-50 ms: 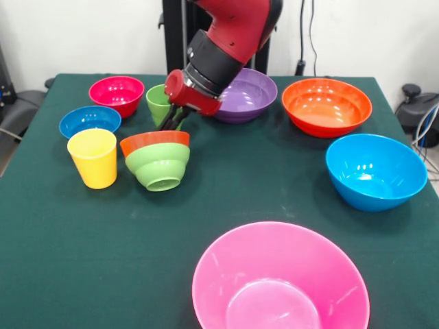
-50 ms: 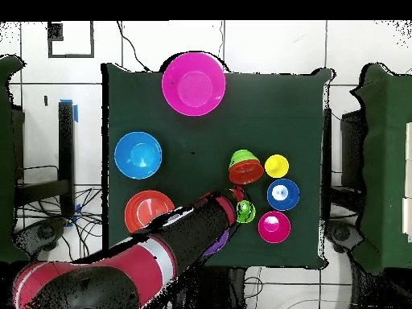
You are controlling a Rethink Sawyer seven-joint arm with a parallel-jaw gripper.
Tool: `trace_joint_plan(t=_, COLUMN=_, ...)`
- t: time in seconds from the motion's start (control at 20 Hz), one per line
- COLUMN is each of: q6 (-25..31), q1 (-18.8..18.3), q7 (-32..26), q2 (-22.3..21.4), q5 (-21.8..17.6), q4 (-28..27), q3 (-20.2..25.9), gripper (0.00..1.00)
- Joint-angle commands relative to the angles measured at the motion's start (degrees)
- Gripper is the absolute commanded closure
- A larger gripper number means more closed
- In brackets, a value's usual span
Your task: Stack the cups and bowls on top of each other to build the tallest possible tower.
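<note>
The arm's gripper (image 1: 173,122) reaches its dark fingers down just behind a tilted orange-red bowl (image 1: 152,140) nested with a small green bowl (image 1: 159,166), beside the yellow cup (image 1: 94,157) on the desk (image 1: 82,260).

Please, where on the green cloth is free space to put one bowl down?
Bare cloth lies in the middle, bordered by the tilted green and orange-red bowls, the light blue bowl and the pink bowl. It is crowded around the yellow cup, the dark blue bowl and the gripper.
</note>
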Motion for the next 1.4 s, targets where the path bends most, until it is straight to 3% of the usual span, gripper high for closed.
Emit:
trace_joint_plan(t=0.05, q6=-1.09, q1=0.05, q7=5.58, q2=-5.17, q5=-0.37, q4=-1.71, q3=6.03, gripper=1.0)
trace_joint_plan(t=0.4, q6=-0.75, q1=-1.34, q7=4.94, q2=-10.6, q5=-0.84, q4=-2.22, q3=6.93, gripper=1.0)
trace_joint_plan(t=0.55, q6=1.22, q1=-1.86, q7=1.67, q2=-13.58, q5=-3.44, q4=-2.77, q3=7.52, gripper=1.0)
trace_joint_plan(t=0.8, q6=-1.16, q1=-3.9, q7=1.87, q2=-18.32, q5=-5.55, q4=-1.93, q3=8.84, gripper=1.0)
trace_joint_plan(t=1.05, q6=-4.29, q1=-4.62, q7=2.73, q2=-19.06, q5=-7.04, q4=-2.49, q3=8.96, gripper=1.0)
trace_joint_plan(t=1.2, q6=-3.5, q1=-5.57, q7=2.16, q2=-19.7, q5=-7.92, q4=-2.12, q3=10.11, gripper=1.0)
trace_joint_plan(t=1.4, q6=2.52, q1=-7.76, q7=1.2, q2=-20.76, q5=-7.12, q4=-0.65, q3=13.39, gripper=1.0)
